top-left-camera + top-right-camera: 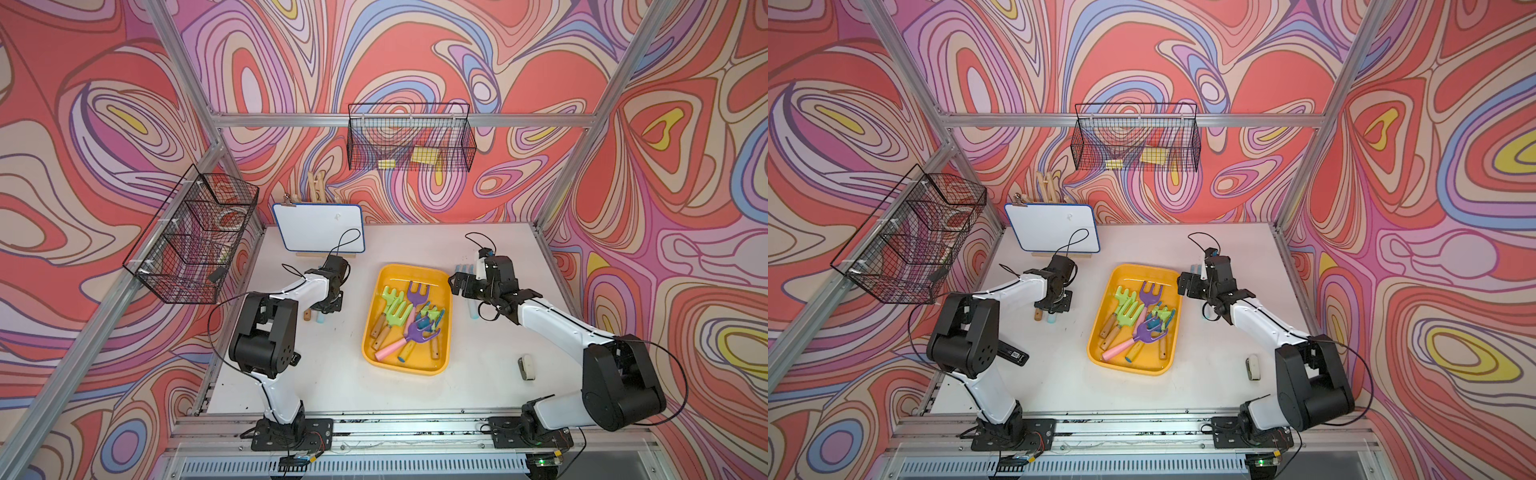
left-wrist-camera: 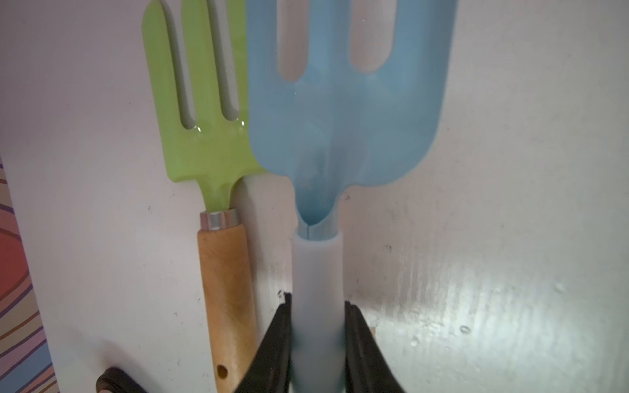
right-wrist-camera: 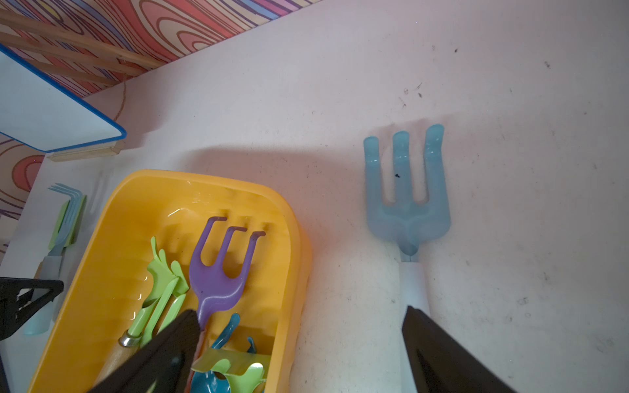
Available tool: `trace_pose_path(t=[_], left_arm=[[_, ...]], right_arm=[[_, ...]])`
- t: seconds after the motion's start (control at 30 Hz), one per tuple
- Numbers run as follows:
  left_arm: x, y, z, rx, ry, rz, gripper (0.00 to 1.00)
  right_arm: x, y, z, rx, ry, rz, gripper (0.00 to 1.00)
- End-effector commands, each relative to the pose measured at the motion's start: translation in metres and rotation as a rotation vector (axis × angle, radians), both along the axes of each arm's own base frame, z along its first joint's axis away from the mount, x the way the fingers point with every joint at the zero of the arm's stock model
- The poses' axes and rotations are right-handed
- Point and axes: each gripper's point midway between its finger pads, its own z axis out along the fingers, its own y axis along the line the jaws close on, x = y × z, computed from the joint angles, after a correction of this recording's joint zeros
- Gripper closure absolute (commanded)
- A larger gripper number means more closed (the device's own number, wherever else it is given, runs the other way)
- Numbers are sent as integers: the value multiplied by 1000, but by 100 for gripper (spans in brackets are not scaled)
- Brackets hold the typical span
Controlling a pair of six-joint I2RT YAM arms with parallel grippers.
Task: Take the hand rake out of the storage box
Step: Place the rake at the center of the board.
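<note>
Fingers (image 2: 272, 347) of the left gripper (image 2: 318, 306) are clamped on the pale handle of a blue rake (image 2: 343, 119). It sits low at the table left of the box (image 1: 415, 272), just beside a green rake (image 2: 200, 153), with its head lapping over the green one's. Whether it rests fully on the table I cannot tell.

Right of the box, the right gripper (image 3: 299, 311) hangs with jaws wide apart and nothing between them. One finger is over the box's right rim, the other over a second blue rake (image 3: 406, 217) lying on the table near the box. Inside the box lies a heap (image 1: 405, 322) of green, purple and teal rakes.

To my eye three rakes are out, and the one in hand only needs letting go. If the whole heap must come out, most of the work is left.
</note>
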Motion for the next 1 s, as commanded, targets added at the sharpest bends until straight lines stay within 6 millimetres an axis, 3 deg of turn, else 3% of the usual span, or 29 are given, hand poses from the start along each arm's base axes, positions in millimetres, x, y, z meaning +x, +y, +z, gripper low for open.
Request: trace_pose_path(t=[0.0,0.33,0.67,0.97], left_arm=[[8,2,1,-7,1,2,84],[11,11,-8,-18,29,26,83],[-1,23,-23,-7,84,54,82],[-2,30,-12,4,55,67,80]], right_arm=[[2,-3,-1,-7,-2,-5,2],[2,-1,-1,-3,-1,2,2],[1,-1,2,1,-7,4,2],[1,-1,3,4,-9,4,2]])
